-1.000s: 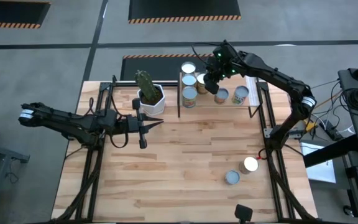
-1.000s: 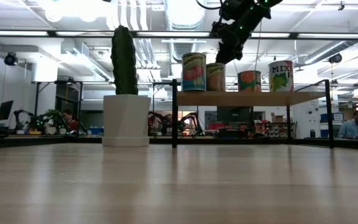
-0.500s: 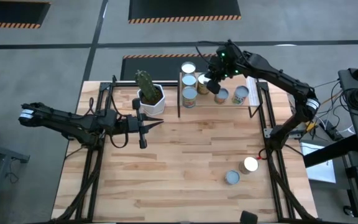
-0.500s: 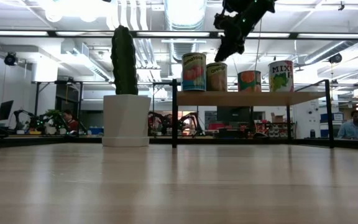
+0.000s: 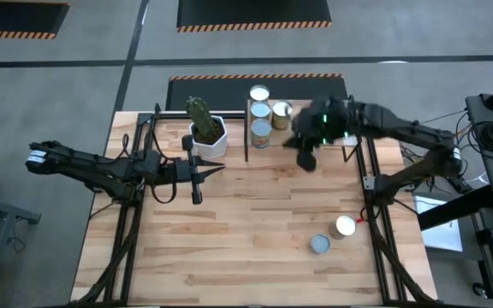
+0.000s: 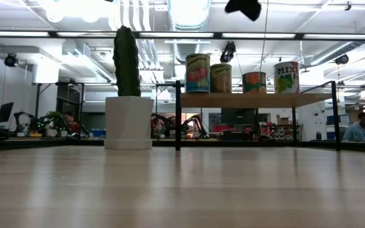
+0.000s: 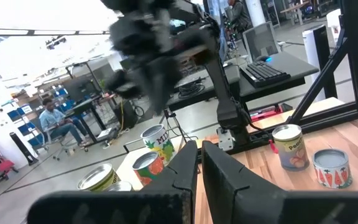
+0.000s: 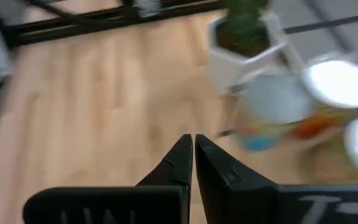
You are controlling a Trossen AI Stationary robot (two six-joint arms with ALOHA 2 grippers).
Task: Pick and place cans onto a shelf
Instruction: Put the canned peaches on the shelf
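Two cans [image 5: 332,235] stand on the slatted wooden table [image 5: 229,231].

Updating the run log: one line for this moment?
right gripper: shut, empty, off shelf | left gripper: shut, waiting | two cans on table

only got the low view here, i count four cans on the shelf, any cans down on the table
Observer: Yes, two. A bright-topped can and a grey-topped can stand side by side on the table's front right part.
Operator: is the right pincer carrying one
Observer: No. The right pincer is shut with nothing in it, above the table in front of the shelf.
Operator: and the left arm
Observer: The left pincer is shut too, waiting over the table's left half near the cactus pot.
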